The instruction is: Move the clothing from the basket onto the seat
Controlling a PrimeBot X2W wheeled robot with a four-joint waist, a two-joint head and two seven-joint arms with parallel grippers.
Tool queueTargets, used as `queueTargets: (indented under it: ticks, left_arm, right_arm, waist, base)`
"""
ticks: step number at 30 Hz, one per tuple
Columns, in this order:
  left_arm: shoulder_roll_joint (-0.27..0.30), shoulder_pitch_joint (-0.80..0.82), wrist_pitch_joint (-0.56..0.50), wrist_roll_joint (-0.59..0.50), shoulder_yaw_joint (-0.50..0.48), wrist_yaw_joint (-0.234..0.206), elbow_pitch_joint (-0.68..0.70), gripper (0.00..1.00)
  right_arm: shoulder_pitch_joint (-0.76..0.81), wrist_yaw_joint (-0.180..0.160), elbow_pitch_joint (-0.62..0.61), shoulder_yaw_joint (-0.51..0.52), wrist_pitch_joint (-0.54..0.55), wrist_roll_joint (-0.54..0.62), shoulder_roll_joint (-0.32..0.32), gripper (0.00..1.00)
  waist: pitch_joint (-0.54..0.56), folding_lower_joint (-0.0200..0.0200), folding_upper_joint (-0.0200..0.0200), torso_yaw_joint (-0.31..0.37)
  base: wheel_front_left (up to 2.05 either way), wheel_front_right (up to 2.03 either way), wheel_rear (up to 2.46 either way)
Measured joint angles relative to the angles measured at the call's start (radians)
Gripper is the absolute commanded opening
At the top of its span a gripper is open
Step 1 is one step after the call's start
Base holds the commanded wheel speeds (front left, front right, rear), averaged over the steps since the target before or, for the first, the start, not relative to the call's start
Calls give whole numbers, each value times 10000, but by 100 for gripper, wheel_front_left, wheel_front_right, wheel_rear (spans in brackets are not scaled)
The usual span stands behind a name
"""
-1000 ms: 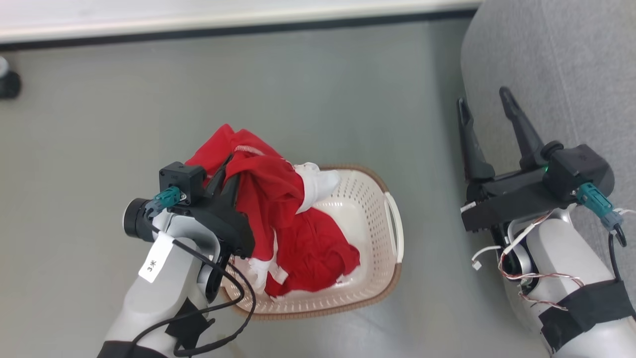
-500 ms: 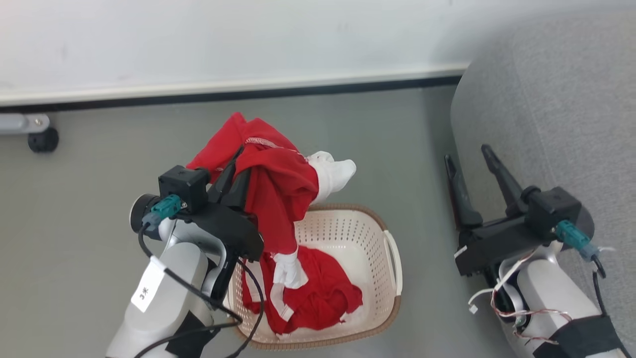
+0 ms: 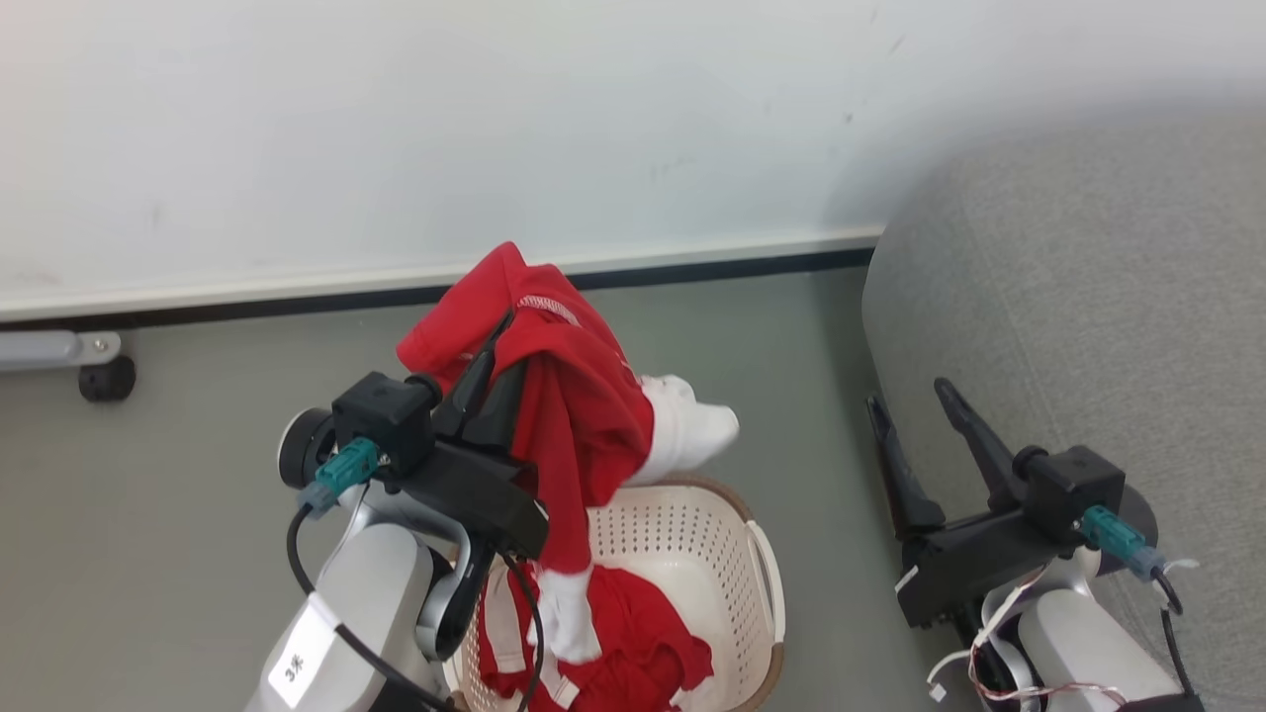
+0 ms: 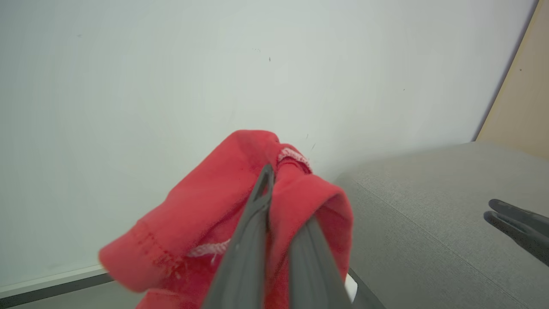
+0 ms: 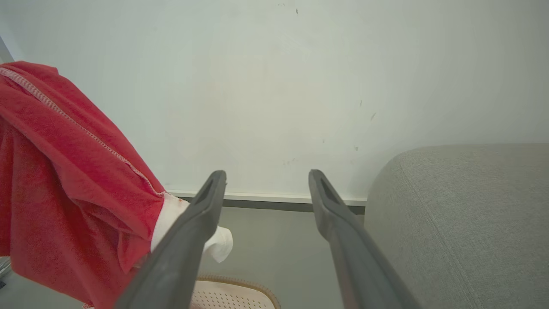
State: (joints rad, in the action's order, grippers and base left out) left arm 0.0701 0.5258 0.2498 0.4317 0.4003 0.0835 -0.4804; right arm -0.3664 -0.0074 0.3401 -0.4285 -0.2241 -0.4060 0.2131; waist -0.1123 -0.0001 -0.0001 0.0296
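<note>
Head view: left end effector [image 3: 495, 366], clamped on a red garment [image 3: 584, 415], has hoisted it above the basket [image 3: 692, 524], ready for the seat [image 3: 1088, 346]; right end effector [image 3: 906, 396] gapes empty.

Red clothing [image 3: 574, 415], white trim; cream perforated basket [image 3: 692, 534]; grey seat [image 3: 1088, 316].

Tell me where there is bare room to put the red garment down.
The seat top is bare grey fabric from the wall down to the open right claw at its edge. The floor strip between basket and seat is also bare. Crowded: the basket, with more red clothing under the held garment.
</note>
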Motion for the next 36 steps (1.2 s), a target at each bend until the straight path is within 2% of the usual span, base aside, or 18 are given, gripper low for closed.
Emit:
queueTargets:
  ticks: [12,28,31,36]
  left_arm:
    - [128,-785,0,-121,58,-403,1095,0]
    - [267,-1046,-385,-125,107,-663,2002,0]
    - [276,-1047,-506,-127,144,-683,2069,0]
    - [276,-1047,-635,-128,199,-750,2242,0]
  right_arm:
    - [515,33,-316,-174,244,-167,-8,100]
    - [534,35,-765,-332,564,-224,-21,100]
    - [524,90,-807,-479,619,-222,-90,100]
    - [407,376,-911,-1041,792,-151,-389,100]
  waist:
    - [696,0,0,74]
    - [694,1,1,106]
    - [669,1,1,99]
    - [648,1,1,62]
  base:
    - [0,0,0]
    - [0,0,0]
    - [0,0,0]
    - [0,0,0]
